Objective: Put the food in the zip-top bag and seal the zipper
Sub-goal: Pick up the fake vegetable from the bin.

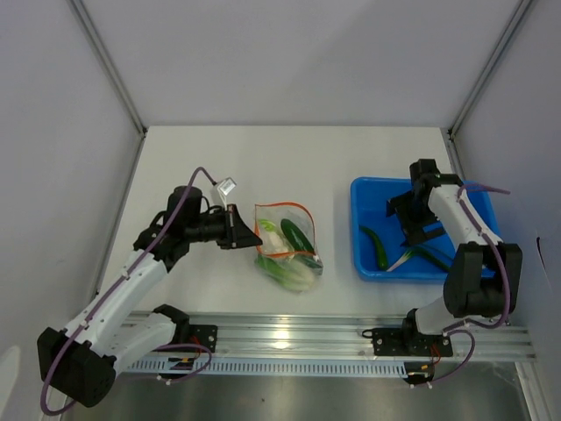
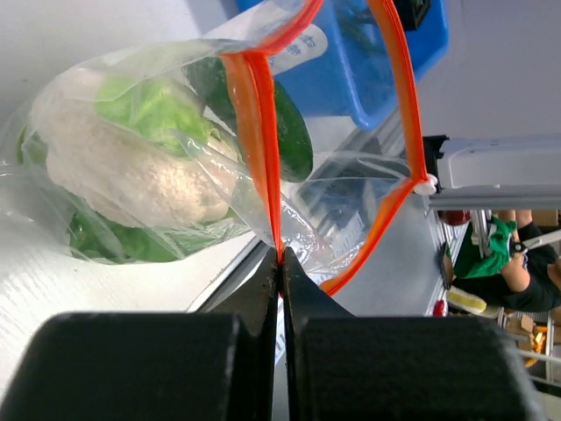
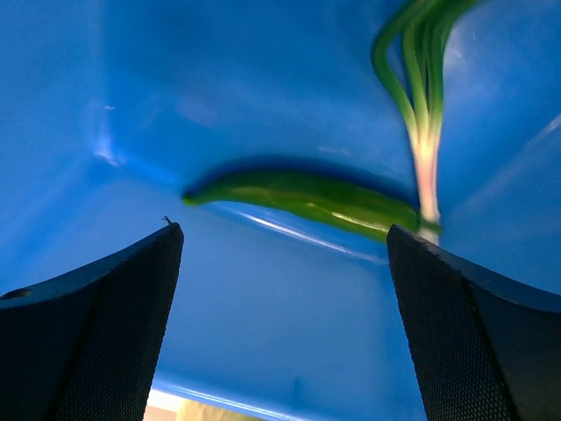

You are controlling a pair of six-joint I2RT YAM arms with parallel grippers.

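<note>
The clear zip-top bag [image 1: 287, 250] lies on the white table, its mouth held open in a loop by the orange-red zipper [image 1: 282, 230]. Inside it are pale and leafy green food [image 2: 149, 167] and a dark long piece [image 2: 294, 140]. My left gripper [image 1: 247, 231] is shut on the zipper [image 2: 259, 132] at the mouth's left corner, its jaws [image 2: 280, 256] pressed together on the strip. My right gripper [image 1: 414, 230] hangs open inside the blue bin, above a long green pepper [image 3: 307, 197] and a green onion [image 3: 421, 114]. Nothing is between its fingers [image 3: 282, 230].
The blue rectangular bin [image 1: 368, 189] stands at the right, holding the pepper [image 1: 375, 247] and onion [image 1: 422, 257]. A metal rail [image 1: 289, 333] runs along the near edge. White walls close in the table on three sides.
</note>
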